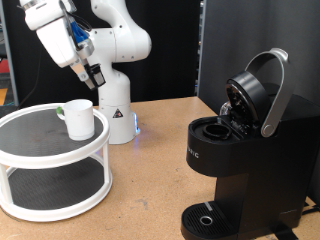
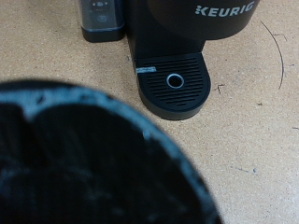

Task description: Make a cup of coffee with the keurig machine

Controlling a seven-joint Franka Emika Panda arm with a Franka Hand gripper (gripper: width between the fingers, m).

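The gripper (image 1: 94, 76) hangs in the air at the exterior view's upper left, above and just right of the white cup (image 1: 78, 118). The cup stands upright on the top tier of a round white shelf (image 1: 30, 152). A small dark pod (image 1: 96, 78) shows at the fingertips. In the wrist view the pod is a blurred, dark, ribbed round shape (image 2: 93, 159) close to the camera, and it hides the fingers. The black keurig machine (image 1: 245, 160) stands at the right with its lid (image 1: 262, 92) raised. Its drip base (image 2: 175, 82) shows in the wrist view.
The robot's white base (image 1: 113, 105) stands behind the shelf. The shelf's lower tier (image 1: 55, 190) holds nothing that shows. Bare wooden tabletop (image 1: 150, 190) lies between the shelf and the machine. A dark box (image 2: 101, 19) sits beside the machine in the wrist view.
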